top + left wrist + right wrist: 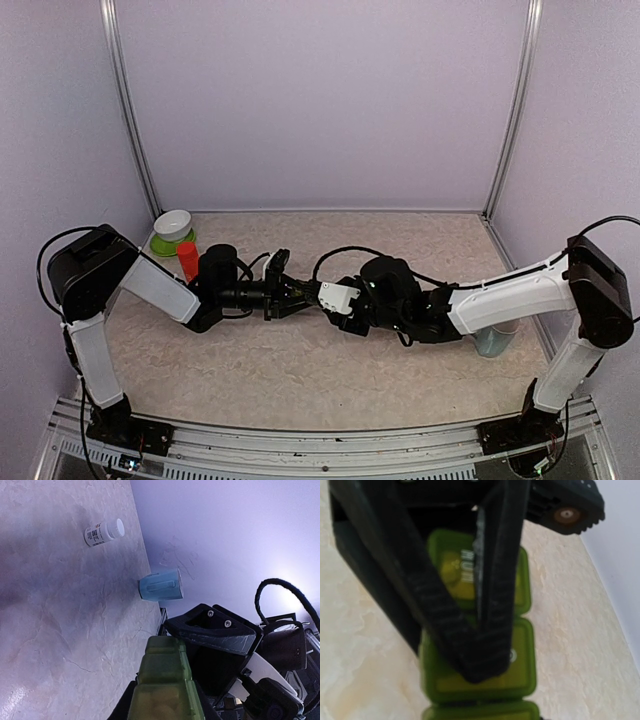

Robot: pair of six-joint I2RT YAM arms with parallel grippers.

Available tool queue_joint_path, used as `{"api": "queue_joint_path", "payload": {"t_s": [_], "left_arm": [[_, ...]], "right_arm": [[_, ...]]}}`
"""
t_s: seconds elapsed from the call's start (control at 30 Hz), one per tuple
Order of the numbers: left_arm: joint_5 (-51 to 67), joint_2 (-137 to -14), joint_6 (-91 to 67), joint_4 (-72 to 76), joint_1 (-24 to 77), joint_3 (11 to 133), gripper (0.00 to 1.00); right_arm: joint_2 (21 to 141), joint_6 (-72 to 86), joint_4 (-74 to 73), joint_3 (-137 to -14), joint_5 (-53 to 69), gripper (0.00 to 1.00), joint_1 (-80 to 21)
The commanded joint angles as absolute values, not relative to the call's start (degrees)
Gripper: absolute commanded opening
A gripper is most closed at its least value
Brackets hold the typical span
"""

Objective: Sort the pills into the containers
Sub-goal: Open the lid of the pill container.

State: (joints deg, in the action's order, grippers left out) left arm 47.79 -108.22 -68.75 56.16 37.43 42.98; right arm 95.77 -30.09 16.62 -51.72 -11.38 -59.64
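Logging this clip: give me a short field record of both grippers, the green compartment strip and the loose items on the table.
left gripper: shut on green plastic strip of lidded compartments
right gripper: fingers part open at the strip's free end; grip unclear
elsewhere: white plastic pill bottle standing upright; pale blue mug; white bowl on green plate
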Motion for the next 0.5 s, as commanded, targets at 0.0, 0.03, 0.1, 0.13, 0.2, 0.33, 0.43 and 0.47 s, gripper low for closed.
{"api": "queue_joint_path", "payload": {"t_s": [0.0, 0.03, 0.1, 0.13, 0.2, 0.33, 0.43, 0.47], "left_arm": [[48.55, -107.58, -68.48, 58.45, 37.71, 42.67, 0.21], [48.58, -107.58, -68.55, 58.45, 37.71, 42.63, 0.21], [48.61, -107.58, -68.54, 58.45, 37.71, 42.63, 0.21], [48.56, -107.58, -68.53, 58.40, 37.66, 42.63, 0.21], [48.62, -107.58, -68.55, 58.32, 37.68, 42.69, 0.21], [48.64, -107.42, -68.40, 58.08, 37.63, 42.71, 0.21], [48.63, -107.17, -68.08, 57.63, 37.62, 42.56, 0.21], [48.55, -107.08, -67.92, 57.45, 37.57, 42.54, 0.21]], "right_arm": [[96.57, -29.18, 16.25, -53.51, -10.59, 0.45, -60.13], [96.60, -29.10, 16.00, -53.63, -10.40, 0.43, -60.12], [96.78, -28.97, 15.30, -54.04, -9.86, 0.36, -60.12], [96.84, -28.86, 14.82, -54.41, -9.53, 0.33, -60.14], [96.86, -28.54, 14.20, -54.74, -9.03, 0.32, -60.12], [96.69, -28.22, 14.02, -54.94, -8.77, 0.36, -60.12], [96.52, -27.98, 14.06, -54.81, -9.72, 0.51, -60.16], [96.43, -27.95, 14.23, -54.81, -10.14, 0.55, -60.17]]}}
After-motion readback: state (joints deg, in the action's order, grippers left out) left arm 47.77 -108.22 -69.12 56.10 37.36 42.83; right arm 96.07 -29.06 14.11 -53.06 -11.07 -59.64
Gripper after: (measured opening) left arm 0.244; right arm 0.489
